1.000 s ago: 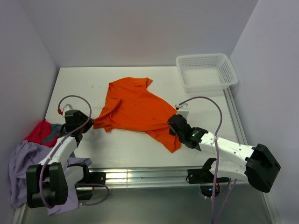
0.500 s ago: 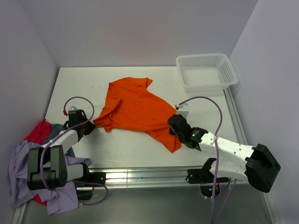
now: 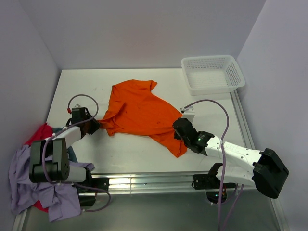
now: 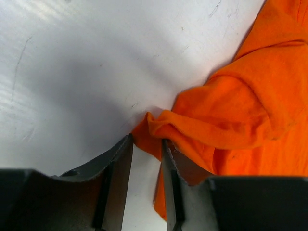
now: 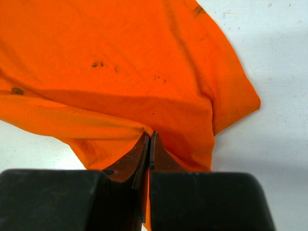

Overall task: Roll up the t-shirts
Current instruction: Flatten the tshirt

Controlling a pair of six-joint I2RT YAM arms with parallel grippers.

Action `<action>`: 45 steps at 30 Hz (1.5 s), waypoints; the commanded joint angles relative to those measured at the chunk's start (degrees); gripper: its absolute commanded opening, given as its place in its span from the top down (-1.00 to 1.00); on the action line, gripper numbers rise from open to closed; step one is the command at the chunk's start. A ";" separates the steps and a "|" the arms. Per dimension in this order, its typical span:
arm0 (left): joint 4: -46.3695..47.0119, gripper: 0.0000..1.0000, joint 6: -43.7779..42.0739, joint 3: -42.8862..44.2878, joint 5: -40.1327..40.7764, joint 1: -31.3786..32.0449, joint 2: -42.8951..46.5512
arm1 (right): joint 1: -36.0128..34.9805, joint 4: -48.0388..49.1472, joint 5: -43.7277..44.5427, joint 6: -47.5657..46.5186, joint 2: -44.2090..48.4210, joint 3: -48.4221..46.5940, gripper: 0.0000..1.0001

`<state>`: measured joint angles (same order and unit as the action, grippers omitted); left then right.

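This was a robotics lab cell rather than a home or shop; a bare white table (image 3: 139,150) stood boxed in by plain pale walls (image 3: 144,29) on three sides; the left arm (image 3: 66,138) and the right arm (image 3: 236,152), both white and black, were bolted by an aluminium rail (image 3: 144,182) at the near edge; purple cables (image 3: 207,100) looped loose; the only props were an orange t-shirt (image 3: 139,113), a heap of other shirts (image 3: 19,168) and a white plastic basket (image 3: 214,89).

White table (image 3: 134,154) bears orange t-shirt (image 3: 139,113) and basket (image 3: 211,74).
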<state>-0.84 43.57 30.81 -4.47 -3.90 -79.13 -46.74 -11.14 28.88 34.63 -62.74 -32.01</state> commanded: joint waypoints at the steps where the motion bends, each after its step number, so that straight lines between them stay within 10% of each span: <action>1: -4.51 0.28 -1.38 2.32 3.32 1.44 -4.62 | -0.37 1.20 1.17 -0.18 0.78 -0.51 1.00; 17: -12.87 0.99 -3.84 12.61 10.54 7.59 -14.82 | -0.37 2.17 0.30 -0.53 2.89 0.90 1.00; 27: -13.83 0.99 0.63 11.02 8.59 7.59 6.58 | -0.28 0.15 0.39 -0.70 2.97 -1.03 1.00; 45: -44.95 0.99 0.55 54.96 15.98 -0.14 22.87 | 3.50 -17.61 -8.92 -10.98 2.70 -40.21 1.00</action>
<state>-42.13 44.58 78.98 7.27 -3.90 -61.56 -43.64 -26.76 23.75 27.22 -62.08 -65.01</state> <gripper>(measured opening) 0.012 0.010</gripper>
